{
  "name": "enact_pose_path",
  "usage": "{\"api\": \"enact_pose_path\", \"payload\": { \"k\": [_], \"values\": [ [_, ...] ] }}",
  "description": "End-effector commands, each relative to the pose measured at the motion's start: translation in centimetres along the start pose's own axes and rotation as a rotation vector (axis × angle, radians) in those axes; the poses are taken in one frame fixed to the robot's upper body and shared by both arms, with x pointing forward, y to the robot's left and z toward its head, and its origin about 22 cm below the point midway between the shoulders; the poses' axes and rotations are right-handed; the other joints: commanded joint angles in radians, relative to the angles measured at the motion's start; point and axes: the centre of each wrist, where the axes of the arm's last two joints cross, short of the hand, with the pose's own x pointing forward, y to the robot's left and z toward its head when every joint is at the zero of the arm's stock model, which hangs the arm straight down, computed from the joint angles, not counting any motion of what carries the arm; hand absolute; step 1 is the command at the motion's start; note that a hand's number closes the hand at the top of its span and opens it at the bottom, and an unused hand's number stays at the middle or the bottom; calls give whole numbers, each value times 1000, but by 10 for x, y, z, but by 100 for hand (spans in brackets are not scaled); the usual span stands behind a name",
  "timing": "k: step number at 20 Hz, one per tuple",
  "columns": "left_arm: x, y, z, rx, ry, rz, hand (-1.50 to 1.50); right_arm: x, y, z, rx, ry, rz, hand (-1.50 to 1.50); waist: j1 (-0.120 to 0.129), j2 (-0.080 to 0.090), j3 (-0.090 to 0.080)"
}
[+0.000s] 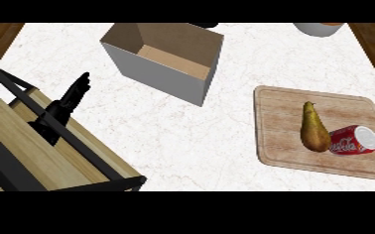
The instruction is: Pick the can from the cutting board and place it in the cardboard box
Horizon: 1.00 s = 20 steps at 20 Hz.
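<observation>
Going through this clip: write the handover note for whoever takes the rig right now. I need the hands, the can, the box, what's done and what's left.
Left hand: open, fingers up, resting at the left edge over the wooden crate. It holds nothing.
Right hand: not in view.
Can: lying on its side at the cutting board's right end, touching or nearly touching the pear.
Cardboard box: open, top centre of the counter. No can shows in the part of its inside that is visible.
Done: nothing yet.
Left: grasp the can, carry it over to the box, place it inside.

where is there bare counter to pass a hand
Bare counter lies between the cardboard box, the cutting board and the wooden rack; the board's left half is free too. Crowded: its right end, pear beside can.
</observation>
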Motion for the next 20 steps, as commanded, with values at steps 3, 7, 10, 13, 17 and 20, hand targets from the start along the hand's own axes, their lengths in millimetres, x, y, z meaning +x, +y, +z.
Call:
{"api": "enact_pose_path", "payload": {
  "k": [3, 7, 10, 13, 17, 20],
  "values": [
    [39, -17, -16, -61, -198, -25, 0, 16, 15, 4, 52, 73, 2, -150, 11, -12, 20],
    [46, -15, -43, -53, -188, -30, 0, 26, 20, 4, 0, 85, 58, -150, -3, -5, 19],
    [52, -17, -33, -72, -211, -29, 0, 22, 22, -7, -19, 125, 46, -150, 20, -8, 21],
    [58, -7, -29, -86, -212, -48, 0, 22, 30, -11, -6, 140, 70, -150, 25, -11, 22],
    [55, -15, -33, -77, -220, -25, 0, 12, 35, -29, 1, 158, 67, -150, 28, -6, 22],
    [50, -27, -35, -80, -212, -11, 0, 10, 47, -35, 15, 181, 86, -150, 18, -6, 22]
  ]
}}
